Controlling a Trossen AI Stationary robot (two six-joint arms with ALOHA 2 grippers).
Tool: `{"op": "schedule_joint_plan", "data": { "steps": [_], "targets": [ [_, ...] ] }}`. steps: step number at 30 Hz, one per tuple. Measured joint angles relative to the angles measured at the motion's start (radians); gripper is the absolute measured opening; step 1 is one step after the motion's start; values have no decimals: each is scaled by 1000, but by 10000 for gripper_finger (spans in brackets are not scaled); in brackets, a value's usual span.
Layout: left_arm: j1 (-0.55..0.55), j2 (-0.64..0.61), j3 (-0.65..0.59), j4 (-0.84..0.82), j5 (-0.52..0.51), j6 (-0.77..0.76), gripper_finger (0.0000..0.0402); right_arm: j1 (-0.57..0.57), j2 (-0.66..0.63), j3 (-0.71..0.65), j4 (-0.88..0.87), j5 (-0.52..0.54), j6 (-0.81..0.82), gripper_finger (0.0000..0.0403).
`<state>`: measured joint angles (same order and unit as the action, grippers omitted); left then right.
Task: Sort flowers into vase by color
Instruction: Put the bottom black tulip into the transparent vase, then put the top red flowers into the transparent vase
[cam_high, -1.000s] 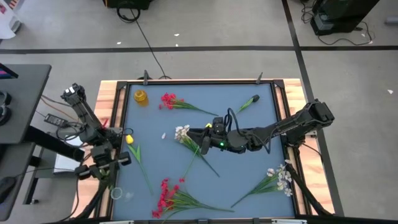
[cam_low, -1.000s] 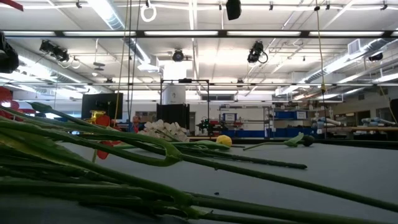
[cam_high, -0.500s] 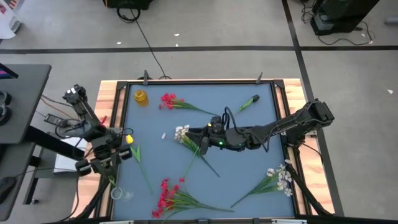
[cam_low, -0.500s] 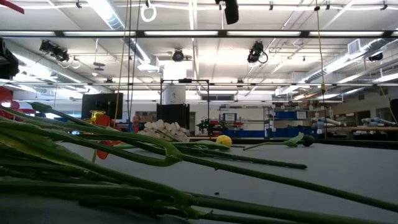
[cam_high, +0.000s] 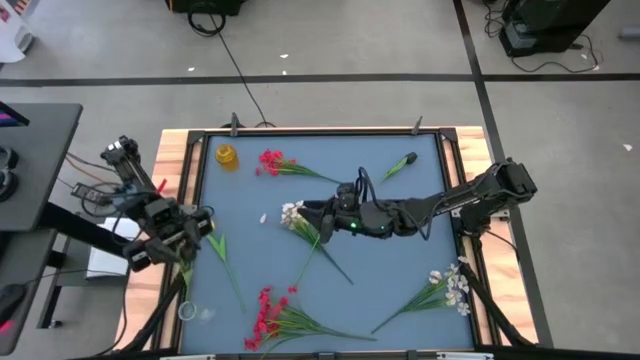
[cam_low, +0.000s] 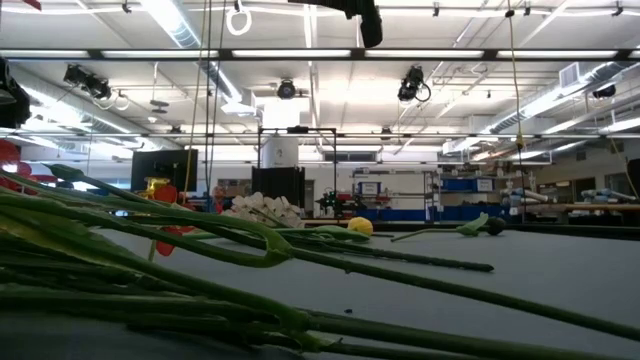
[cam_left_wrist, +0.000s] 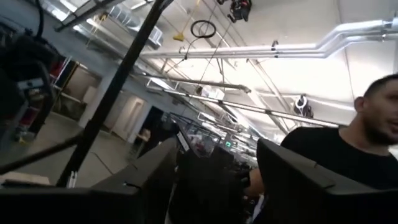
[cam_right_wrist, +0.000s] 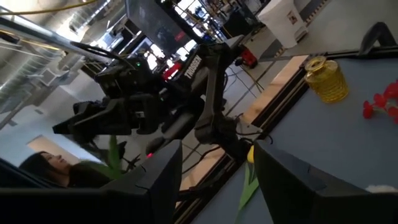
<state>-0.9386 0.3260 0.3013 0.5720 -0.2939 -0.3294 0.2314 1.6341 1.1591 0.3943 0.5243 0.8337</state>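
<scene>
Flowers lie scattered on the blue-grey table (cam_high: 390, 270): a red sprig (cam_high: 270, 162) at the far side, a red bunch (cam_high: 266, 312) at the near edge, white sprigs (cam_high: 452, 285) at the near right and a white one (cam_high: 292, 212) in the middle. A yellow bud (cam_right_wrist: 250, 154) with its stem (cam_high: 224, 258) lies at the left. A small yellow vase (cam_high: 227, 155) stands at the far left. My right gripper (cam_high: 318, 213) hovers level and open above the middle, just right of the white sprig. My left gripper (cam_high: 200, 222) is open at the left edge and tipped upward; nothing shows between its fingers (cam_left_wrist: 149, 180).
A clear glass (cam_high: 188, 311) stands at the near left corner. A green stem with a dark bud (cam_high: 405, 162) lies at the far right. Wooden rails (cam_high: 180, 170) frame the table. A person (cam_left_wrist: 367, 149) is beyond the left edge.
My left gripper has risen at the table's left edge, shifted toward the far edge and tipped upward. The flowers on the table lie as before.
</scene>
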Motion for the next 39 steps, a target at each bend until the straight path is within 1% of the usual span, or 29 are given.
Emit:
{"op": "schedule_joint_plan", "data": {
  "steps": [6,9,12,15,18,21,23,26,28,31,33,39],
  "targets": [
    [0,0,50,1,-22,82,238,0,0,0,2,7,0,207],
    [0,0,61,-8,-41,95,236,0,0,0,6,34,0,207],
    [0,0,61,-15,-82,90,236,0,0,0,28,64,-11,207],
    [0,0,61,-18,-121,82,236,0,0,0,62,66,-69,207],
    [0,-4,61,-15,-184,74,235,0,0,0,105,66,-129,207],
    [0,-19,61,-26,-235,85,235,-5,-1,0,108,67,-120,207],
    [0,-37,61,-37,-265,94,235,-13,-1,0,82,66,-75,207],
    [0,-74,61,-61,-320,115,235,-36,-2,0,-29,57,52,207],
    [0,-105,61,-92,-357,123,235,-51,-1,0,-111,18,111,207],
    [0,-150,61,-157,-446,125,235,-79,-1,0,-204,-43,182,207],
    [0,-176,61,-192,-495,125,235,-98,0,0,-249,-83,193,207],
    [0,-221,62,-281,-642,135,235,-164,0,0,-308,-153,178,206]
  ]
}}
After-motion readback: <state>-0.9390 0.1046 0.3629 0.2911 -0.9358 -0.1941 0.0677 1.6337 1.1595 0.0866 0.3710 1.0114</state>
